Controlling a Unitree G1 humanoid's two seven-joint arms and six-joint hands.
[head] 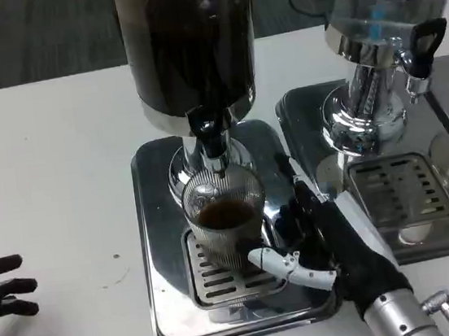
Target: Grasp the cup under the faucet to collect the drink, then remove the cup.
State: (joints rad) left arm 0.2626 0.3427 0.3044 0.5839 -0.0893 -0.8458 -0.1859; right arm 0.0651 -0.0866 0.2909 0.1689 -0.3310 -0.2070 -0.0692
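Observation:
A ribbed glass cup (225, 221) stands on the grate of the steel drip tray (169, 306), right under the faucet (210, 141) of the dark drink dispenser (187, 41). Dark drink fills the cup's lower part. My right hand (327, 233) is open at the cup's right: the white thumb (279, 261) is near its lower front and the black fingers (293, 205) run along its right side. My left hand (1, 287) is held above the table at the left, fingers apart, holding nothing.
A second dispenser (369, 11) with a black tap handle (428, 36) stands at the right on its own drip tray (392, 196), close to my right forearm. Bare white table (53, 173) lies to the left of the tray.

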